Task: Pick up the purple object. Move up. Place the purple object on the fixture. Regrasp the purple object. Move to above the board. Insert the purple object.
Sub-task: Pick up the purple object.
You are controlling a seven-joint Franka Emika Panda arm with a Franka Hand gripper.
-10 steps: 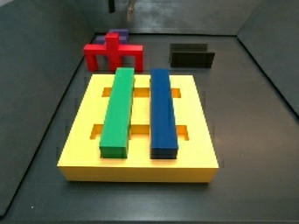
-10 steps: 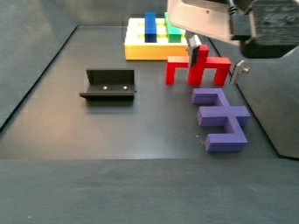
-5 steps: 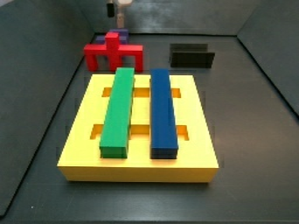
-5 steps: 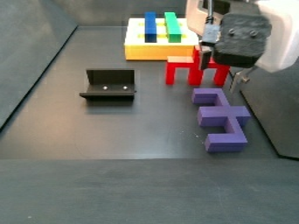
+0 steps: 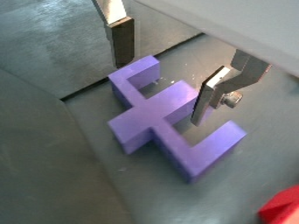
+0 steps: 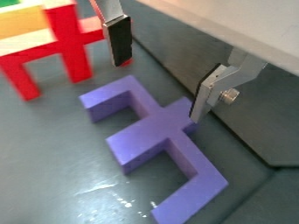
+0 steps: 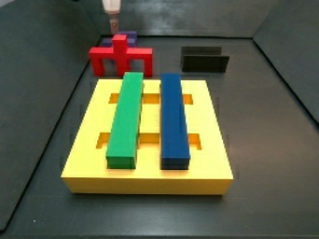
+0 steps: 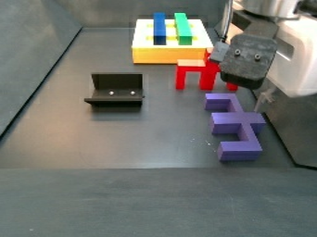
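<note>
Since a second ago our gripper (image 6: 158, 70) has dropped over the purple piece (image 6: 149, 138); fingers (image 5: 212, 91) spread, still above it, grasp comes next.

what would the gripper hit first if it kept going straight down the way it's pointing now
Most likely the purple object: the open gripper hangs above it, fingers either side of its central post, so they would probably straddle that and meet the crossbar or floor. Depth is unclear.
</note>
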